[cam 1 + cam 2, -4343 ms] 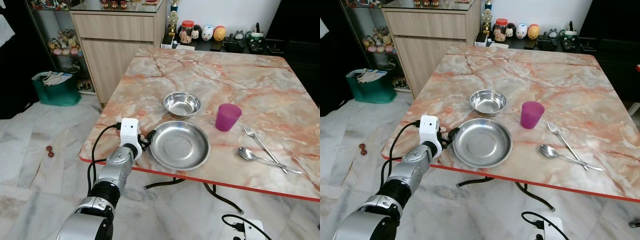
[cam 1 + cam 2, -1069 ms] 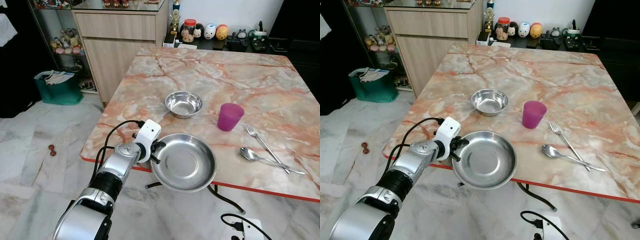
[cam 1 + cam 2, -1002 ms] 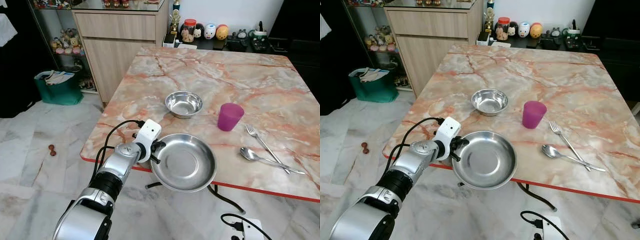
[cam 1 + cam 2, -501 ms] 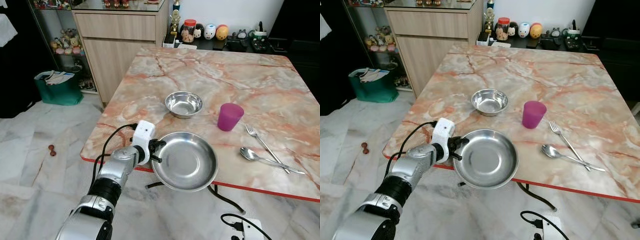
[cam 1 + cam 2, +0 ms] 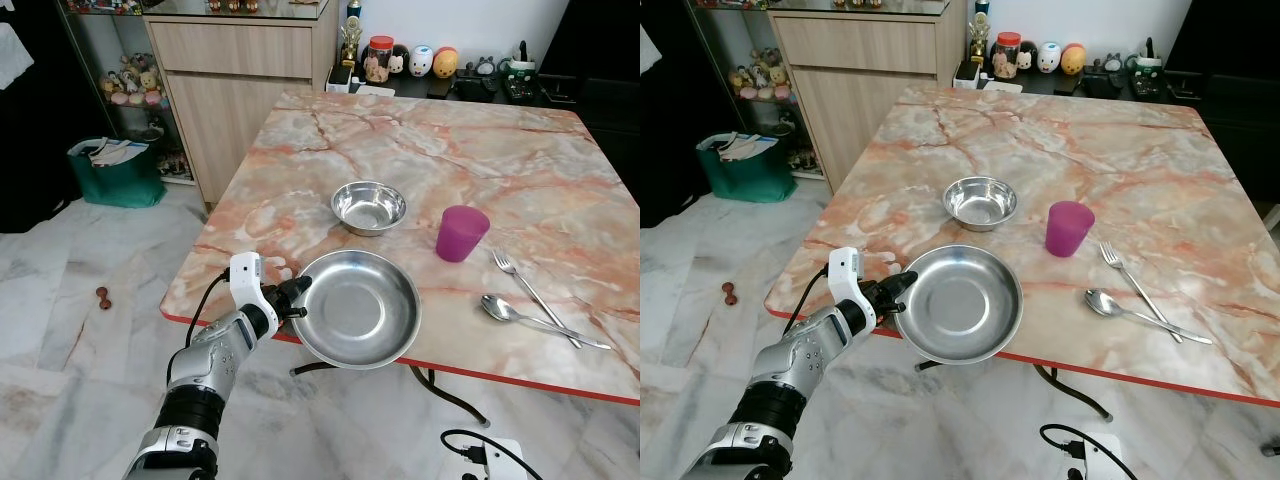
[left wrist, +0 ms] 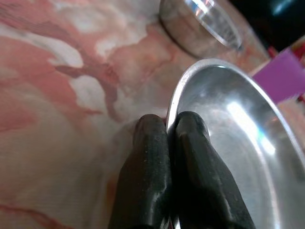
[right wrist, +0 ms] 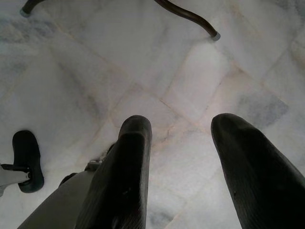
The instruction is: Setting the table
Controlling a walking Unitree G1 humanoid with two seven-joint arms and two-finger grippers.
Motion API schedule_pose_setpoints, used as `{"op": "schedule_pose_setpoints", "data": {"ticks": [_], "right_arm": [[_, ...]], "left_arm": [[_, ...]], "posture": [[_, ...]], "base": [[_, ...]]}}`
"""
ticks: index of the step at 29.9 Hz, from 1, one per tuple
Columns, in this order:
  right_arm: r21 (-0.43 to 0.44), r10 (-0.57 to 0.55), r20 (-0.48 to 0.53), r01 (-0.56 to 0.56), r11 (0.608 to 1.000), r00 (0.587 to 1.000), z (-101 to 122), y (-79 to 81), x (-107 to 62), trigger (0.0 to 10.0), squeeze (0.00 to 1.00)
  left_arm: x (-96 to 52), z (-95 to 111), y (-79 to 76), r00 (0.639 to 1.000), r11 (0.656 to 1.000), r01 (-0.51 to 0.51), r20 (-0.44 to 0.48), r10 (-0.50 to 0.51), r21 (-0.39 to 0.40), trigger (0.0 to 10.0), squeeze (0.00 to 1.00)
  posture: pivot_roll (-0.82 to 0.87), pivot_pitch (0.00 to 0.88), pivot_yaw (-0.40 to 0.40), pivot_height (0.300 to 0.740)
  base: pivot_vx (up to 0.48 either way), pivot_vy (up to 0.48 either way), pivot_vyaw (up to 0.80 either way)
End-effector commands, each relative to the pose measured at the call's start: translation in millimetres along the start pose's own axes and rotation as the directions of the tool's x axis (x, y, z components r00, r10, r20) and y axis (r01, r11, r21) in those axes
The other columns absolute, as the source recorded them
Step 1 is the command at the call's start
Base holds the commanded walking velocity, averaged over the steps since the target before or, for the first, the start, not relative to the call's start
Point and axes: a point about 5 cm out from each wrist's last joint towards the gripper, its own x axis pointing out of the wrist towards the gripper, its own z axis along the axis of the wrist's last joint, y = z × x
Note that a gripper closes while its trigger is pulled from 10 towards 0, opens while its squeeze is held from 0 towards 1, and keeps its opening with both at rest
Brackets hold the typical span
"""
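The round steel plate (image 5: 357,310) is pinched at its nine-o'clock rim by the left gripper (image 5: 297,293), overhanging the marble table's (image 5: 420,160) near edge.

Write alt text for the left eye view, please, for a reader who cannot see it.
The left gripper holds a steel plate by its rim, at the near edge of a marble table. Behind the plate stand a small steel bowl and a purple cup; a fork and spoon lie to the right.

The steel plate (image 5: 358,309) covers part of the marble table (image 5: 420,150) edge. In the left wrist view, the picture's edges cut off the small bowl (image 6: 200,26) and purple cup (image 6: 286,71).
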Motion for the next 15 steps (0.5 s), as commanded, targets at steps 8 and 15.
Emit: {"op": "schedule_pose_setpoints", "data": {"ticks": [8,15], "right_arm": [[0.003,-0.006,-0.010,0.006,1.000,1.000,-3,-4.1,-0.9,10.0,0.00],[0.001,-0.002,-0.011,0.002,1.000,1.000,-4,-4.6,-1.0,10.0,0.00]], "left_arm": [[-20.4,32,-14.4,0.954,0.997,0.071,0.295,-0.056,-0.041,10.0,0.00],[-36.0,34,-11.6,0.936,0.981,0.121,0.346,-0.060,-0.155,10.0,0.00]], "posture": [[0.09,0.000,-0.038,0.740],[0.09,0.000,-0.045,0.740]], "base": [[0.000,0.000,0.00],[0.000,0.000,0.00]]}}
